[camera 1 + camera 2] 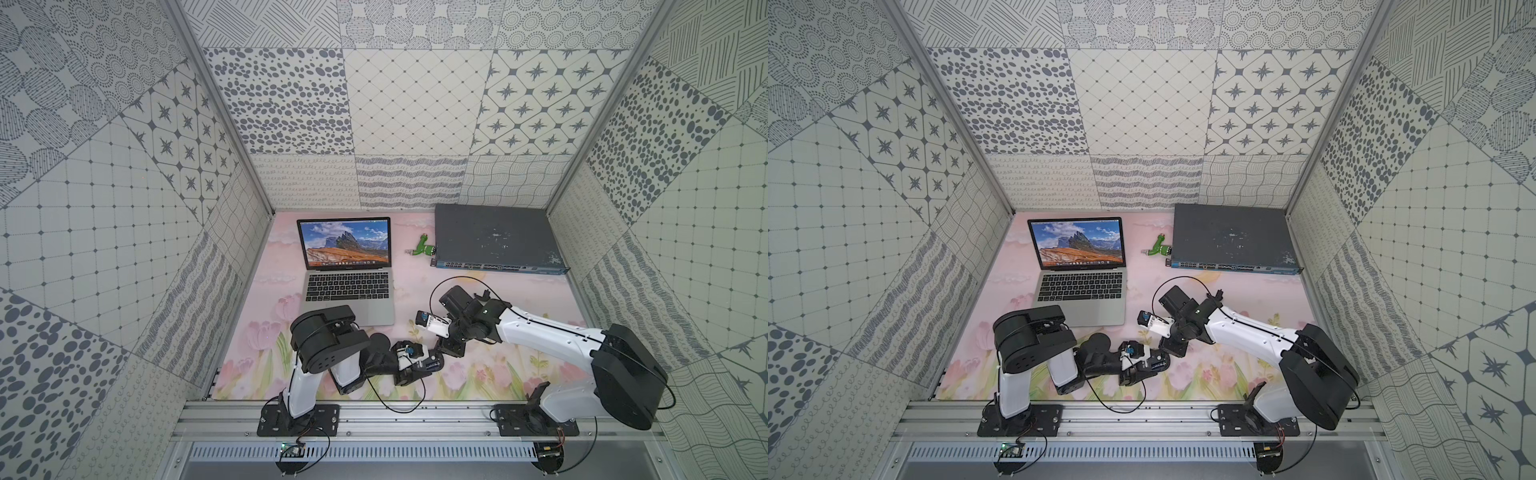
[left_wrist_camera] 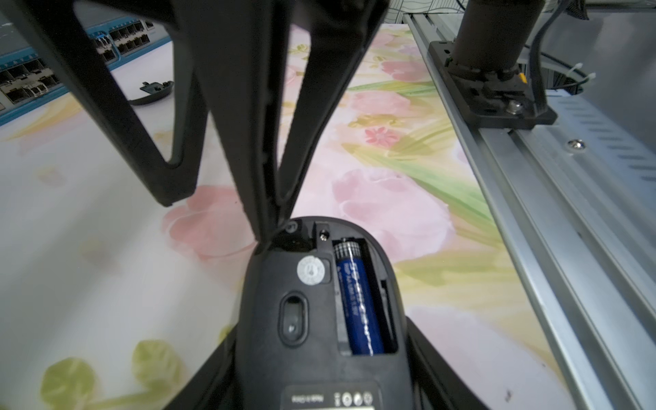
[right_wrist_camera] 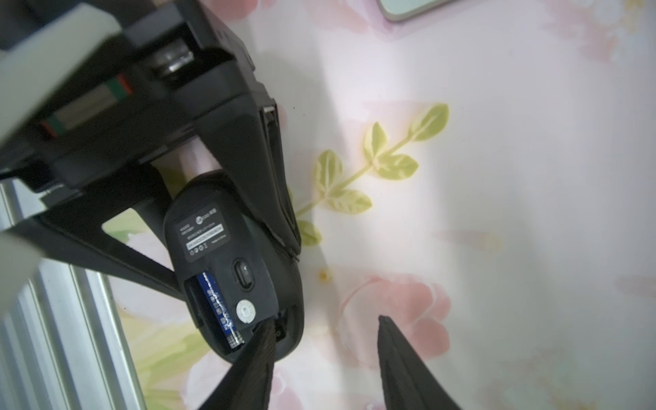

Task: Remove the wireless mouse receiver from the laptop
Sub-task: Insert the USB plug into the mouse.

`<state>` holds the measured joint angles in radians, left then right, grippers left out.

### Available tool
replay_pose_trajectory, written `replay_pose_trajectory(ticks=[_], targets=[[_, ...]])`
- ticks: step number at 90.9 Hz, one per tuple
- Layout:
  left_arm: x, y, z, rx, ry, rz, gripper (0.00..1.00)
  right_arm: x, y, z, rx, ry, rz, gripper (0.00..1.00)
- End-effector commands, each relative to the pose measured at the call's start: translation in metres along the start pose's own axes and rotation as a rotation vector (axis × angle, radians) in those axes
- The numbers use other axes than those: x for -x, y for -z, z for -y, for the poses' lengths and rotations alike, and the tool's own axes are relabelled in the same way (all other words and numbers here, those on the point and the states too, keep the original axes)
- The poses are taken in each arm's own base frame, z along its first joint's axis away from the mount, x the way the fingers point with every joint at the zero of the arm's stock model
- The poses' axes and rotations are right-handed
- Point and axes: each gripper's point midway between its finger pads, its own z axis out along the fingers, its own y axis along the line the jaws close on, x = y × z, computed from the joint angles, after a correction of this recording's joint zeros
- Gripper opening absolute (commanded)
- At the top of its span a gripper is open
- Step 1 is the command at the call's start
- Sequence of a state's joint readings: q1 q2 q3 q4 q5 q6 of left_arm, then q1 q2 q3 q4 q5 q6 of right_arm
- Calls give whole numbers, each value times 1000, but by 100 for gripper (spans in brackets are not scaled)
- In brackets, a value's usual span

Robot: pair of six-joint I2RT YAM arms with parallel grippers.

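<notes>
Floral mat [image 1: 532, 291]: your left gripper [image 3: 236, 268] clamped the upturned mouse [image 2: 305, 319], spread right gripper [image 3: 323, 321] touching it, laptop [image 1: 349, 286] well apart.

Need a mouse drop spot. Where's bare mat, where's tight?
Bare: pink floral mat between the silver-grey laptop and the dark grey network switch, in front of the green stick; also the front-left corner beside the left arm. Crowded: centre front, that arm and the right arm around the black oval mouse.
</notes>
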<state>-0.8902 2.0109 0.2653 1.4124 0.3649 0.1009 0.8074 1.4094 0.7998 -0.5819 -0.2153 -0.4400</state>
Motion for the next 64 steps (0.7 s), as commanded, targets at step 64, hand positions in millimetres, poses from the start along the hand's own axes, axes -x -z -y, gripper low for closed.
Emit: replay_pose_trajectory(ticks=[64], targets=[[-34,2,1,7,73,-141,59,53,68,20,-117,-466,194,53]])
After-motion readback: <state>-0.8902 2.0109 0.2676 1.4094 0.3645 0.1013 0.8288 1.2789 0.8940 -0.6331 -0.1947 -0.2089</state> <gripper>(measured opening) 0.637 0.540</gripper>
